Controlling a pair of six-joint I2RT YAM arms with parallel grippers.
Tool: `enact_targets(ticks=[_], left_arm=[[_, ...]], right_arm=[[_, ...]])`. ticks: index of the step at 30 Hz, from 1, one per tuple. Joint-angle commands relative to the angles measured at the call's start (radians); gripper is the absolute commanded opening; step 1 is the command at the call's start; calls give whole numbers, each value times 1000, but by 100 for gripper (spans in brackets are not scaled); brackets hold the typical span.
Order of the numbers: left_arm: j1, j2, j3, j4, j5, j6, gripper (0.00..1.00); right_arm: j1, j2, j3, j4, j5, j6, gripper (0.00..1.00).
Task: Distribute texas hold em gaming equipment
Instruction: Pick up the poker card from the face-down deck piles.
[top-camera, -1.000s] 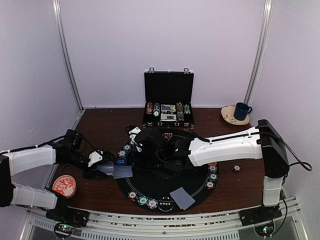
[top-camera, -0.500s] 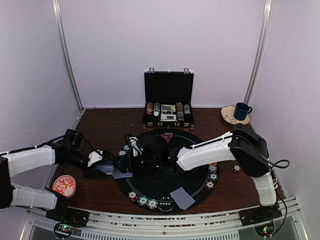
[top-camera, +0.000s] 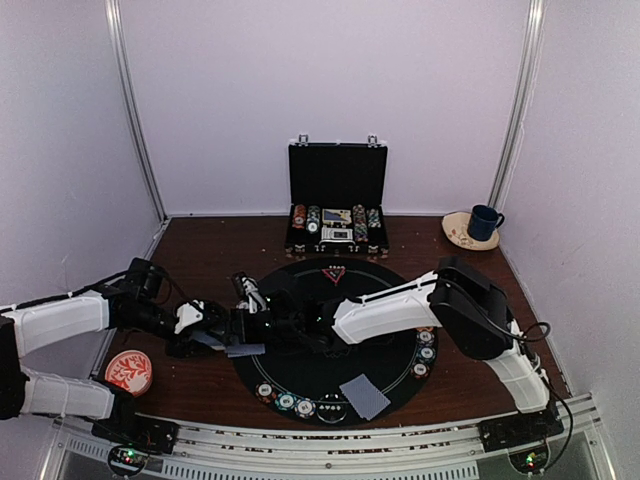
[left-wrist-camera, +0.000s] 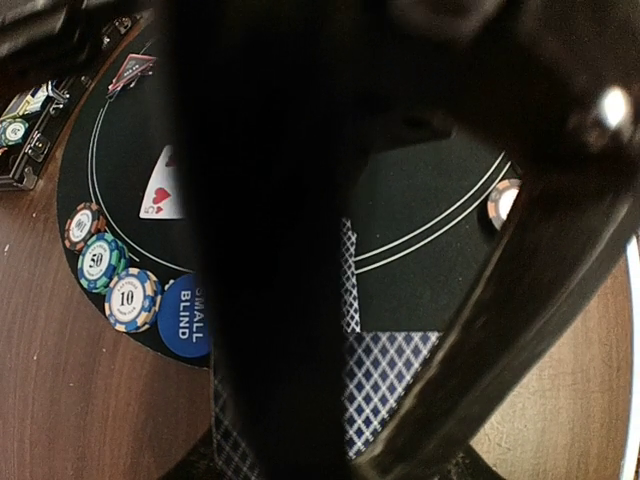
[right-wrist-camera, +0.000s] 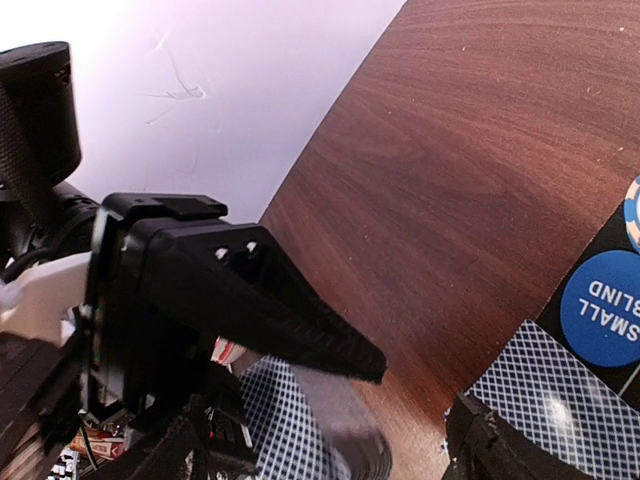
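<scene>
While the left gripper (top-camera: 220, 337) stays just where it was, at the left edge of the round black mat (top-camera: 310, 372), the right arm swings across. A moment ago the right gripper (top-camera: 245, 320) was over the back left part of the mat. Now it is right up against the left one, by the stack of playing cards (top-camera: 243, 349).

The left gripper is squeezed tight on that stack. The blue checked backs stick out from it over the mat's left edge, just beside the blue small blind disc (left-wrist-camera: 190, 318). The right gripper is wide open and holds nothing. Seen from its own camera, one finger (right-wrist-camera: 250, 300) is on one side of the cards and the other finger is on the other side, with a checked card in the gap. I cannot tell if a finger touches a card yet.

It looks like the right arm is coming to take a card from the stack. A face-down card (top-camera: 364, 396) lies at the near side of the mat, and a heart card (left-wrist-camera: 165, 190) lies face up farther in. So some dealing looks done, and more cards need to go out. Next the right gripper should close on just one card, not two.
</scene>
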Motion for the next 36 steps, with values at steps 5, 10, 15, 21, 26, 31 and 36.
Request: enact_targets(ticks=[5,10,15,21,26,31,36], left_arm=[[3,-15,1,-10,39,23,11],[5,-5,4,-10,40,23,11],[4,-5,4,-10,39,23,11],[5,0,6,-9,40,23,11],[4,-1,6,-9,38,23,11],[3,1,6,-10,38,23,11],[4,5,7,-7,36,21,11]], right_arm=[[-15,67,82,-39,-3,26,82],[-16,68,82,-68,21,10,80],[-17,67,89,-141,68,-20,76],[-21,39,68,-191,115,-42,66],[-38,-2,9,-182,126,-40,56],[-45,-31,-21,-182,135,-46,50],[-45,-31,-20,-146,80,-41,40]])
